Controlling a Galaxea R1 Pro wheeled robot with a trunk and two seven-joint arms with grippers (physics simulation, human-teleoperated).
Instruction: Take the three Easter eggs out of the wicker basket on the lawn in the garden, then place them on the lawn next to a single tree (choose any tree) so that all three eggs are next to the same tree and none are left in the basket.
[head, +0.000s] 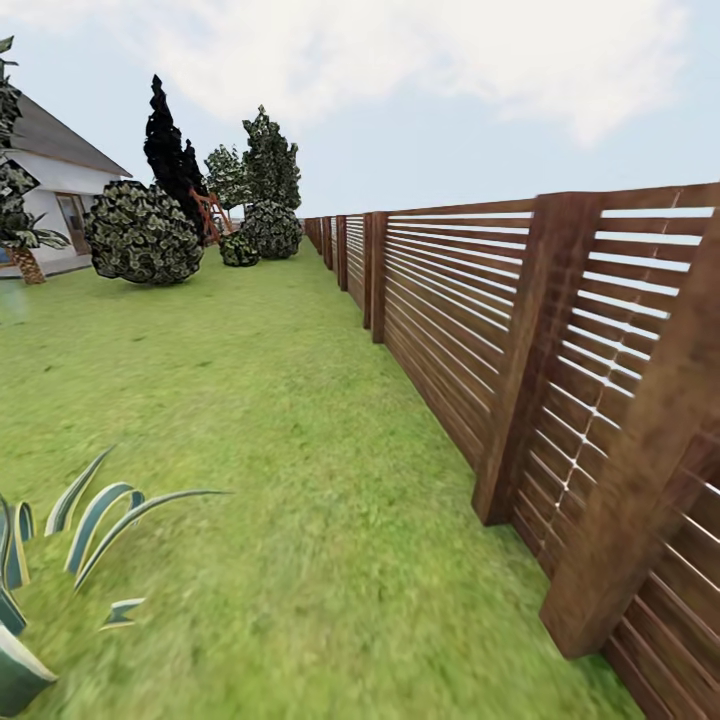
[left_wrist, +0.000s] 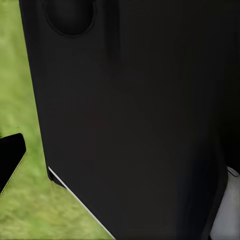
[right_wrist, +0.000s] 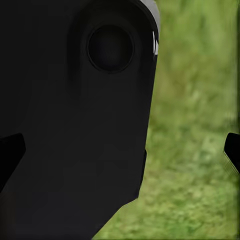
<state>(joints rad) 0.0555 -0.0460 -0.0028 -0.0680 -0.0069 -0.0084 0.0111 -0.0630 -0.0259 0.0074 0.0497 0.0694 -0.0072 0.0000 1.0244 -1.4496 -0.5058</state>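
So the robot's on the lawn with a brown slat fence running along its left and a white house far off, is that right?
Not quite. The fence runs along its right, as the head view shows. The rest holds: it is on the lawn, with the white house far off.

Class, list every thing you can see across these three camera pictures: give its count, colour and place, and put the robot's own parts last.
lawn: one, green, foreground to far end
fence: one, brown slats, along the right
house: one, white, grey roof, far left
round bushes: three, dark green, far left and centre
conifers: a few, dark, behind the bushes
palm: one, scaly trunk, by the house
spiky plant: one, blue-green, bottom left
robot body: black panel, close before both wrist cameras
right gripper: dark fingertips at the edges, apart, over grass
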